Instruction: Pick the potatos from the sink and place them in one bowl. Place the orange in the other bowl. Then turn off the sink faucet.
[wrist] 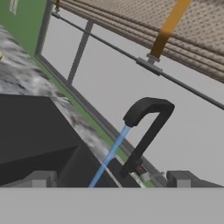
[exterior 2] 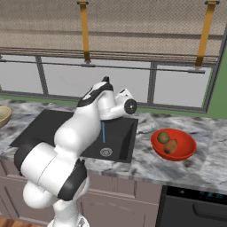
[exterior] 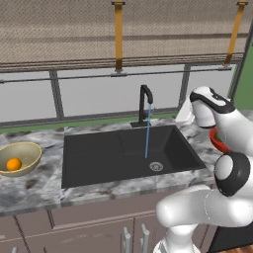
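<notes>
Water runs in a thin blue stream (exterior: 147,136) from the black hooked faucet (exterior: 145,106) into the black sink (exterior: 99,153), which holds no fruit. In the hand view my gripper (wrist: 111,179) is open and holds nothing. It is aimed at the faucet (wrist: 146,131), which stands a short way ahead between the spread fingertips (wrist: 40,178). Both potatoes, the olive one (exterior 2: 163,137) and the reddish one (exterior 2: 170,146), lie in the red bowl (exterior 2: 186,148), right of the sink. The orange (exterior: 14,164) rests in the tan-yellow bowl (exterior: 27,150) on the left counter.
Grey marbled counter (exterior: 39,185) surrounds the sink, with a window and a green sill just behind the faucet. A dark dishwasher (exterior 2: 195,206) sits below the counter at the right. My own arm (exterior: 232,173) covers most of the red bowl in the left base view.
</notes>
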